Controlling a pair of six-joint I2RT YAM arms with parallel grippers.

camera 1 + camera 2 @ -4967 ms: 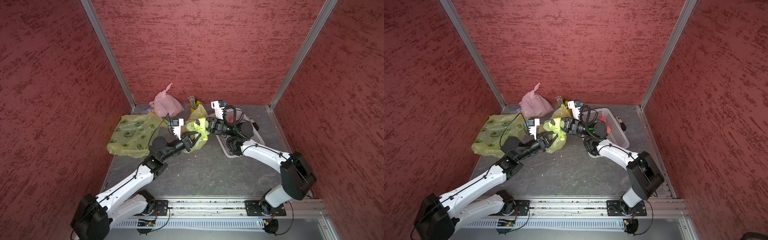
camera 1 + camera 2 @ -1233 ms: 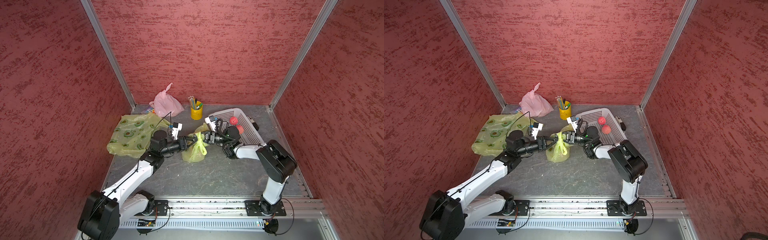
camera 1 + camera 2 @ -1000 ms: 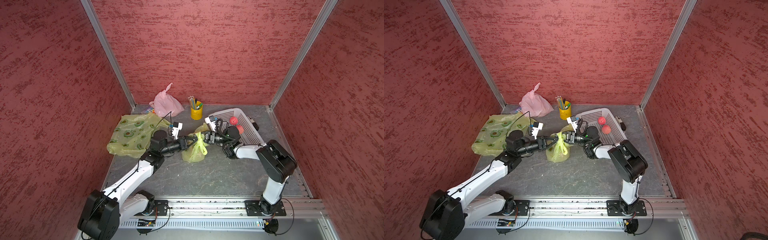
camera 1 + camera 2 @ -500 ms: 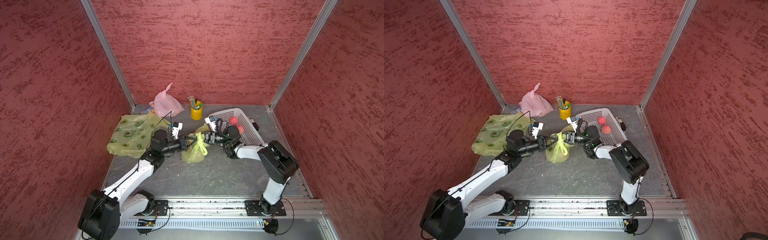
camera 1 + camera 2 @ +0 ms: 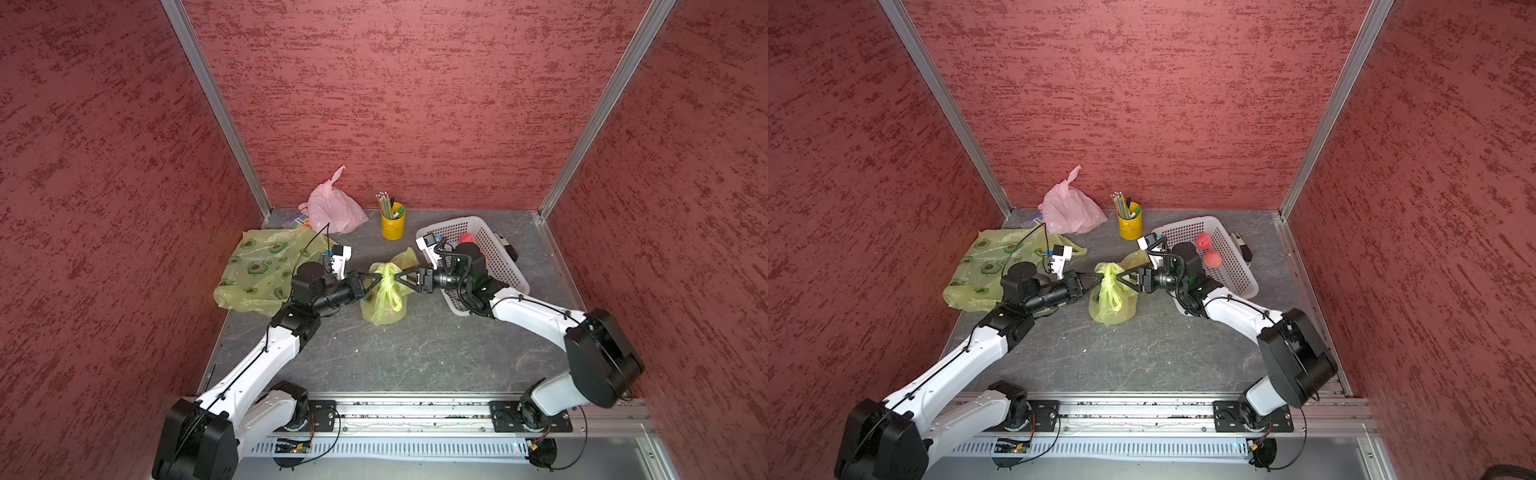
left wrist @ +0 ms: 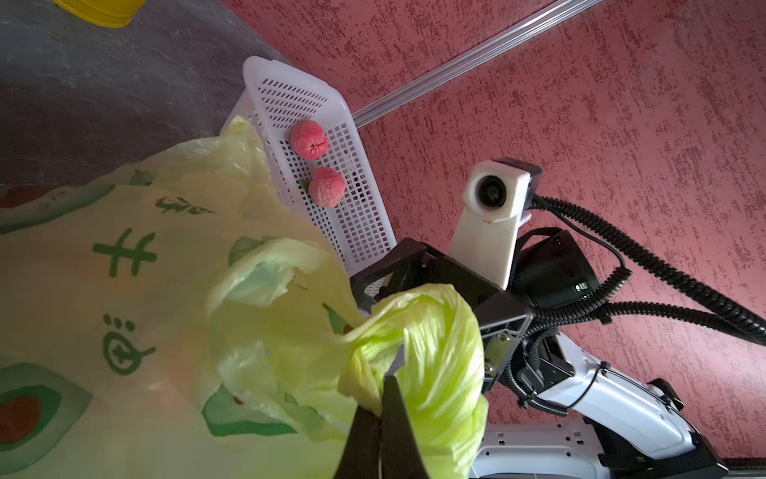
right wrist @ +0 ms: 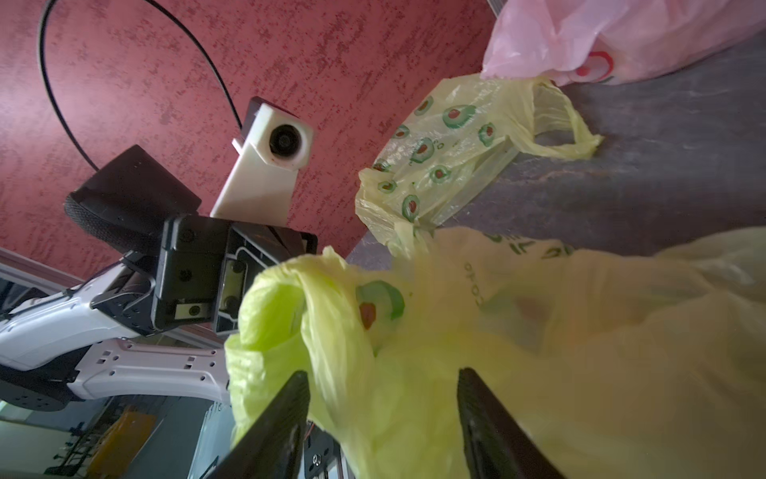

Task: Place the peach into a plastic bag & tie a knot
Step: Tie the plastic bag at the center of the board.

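Left gripper (image 6: 389, 373): squeezed tight shut; it pinches a twisted bit of the handle (image 6: 431, 352) right at its tips
Why it holds there: I think it keeps one side of the knot (image 5: 386, 276) pulled up, so the knot does not go loose
Right gripper (image 7: 381, 373): its two fingers (image 7: 290, 406) stand wide apart; the plastic sits between them but is not squeezed; it holds nothing
Where the two meet: tip to tip, one on each side of the knot; the knot is the only thing between them
Bag (image 5: 382, 299): yellow-green with avocado pictures; it hangs just under both sets of tips and its bottom rests on the table (image 5: 415, 353); the top is bunched and looks tied in both top views
Peach: I cannot see it well; an orange patch (image 6: 184, 375) shows through the plastic below the left gripper's tips; I guess that is the peach, inside the bag
Basket (image 5: 1233, 274): white with holes; it is right behind the right gripper; a far peach (image 5: 1203, 240) and a near peach (image 5: 1213, 258) lie in it
Flat bag (image 5: 266, 266): same kind; it lies spread out behind the left gripper; it looks like nothing is in it
Pink bag (image 5: 334, 208): well away from both grippers, by the back wall; I cannot tell what is in it
Cup (image 5: 392, 226): yellow; it is beyond the tips, near the wall; pencils (image 5: 386, 203) stand in it
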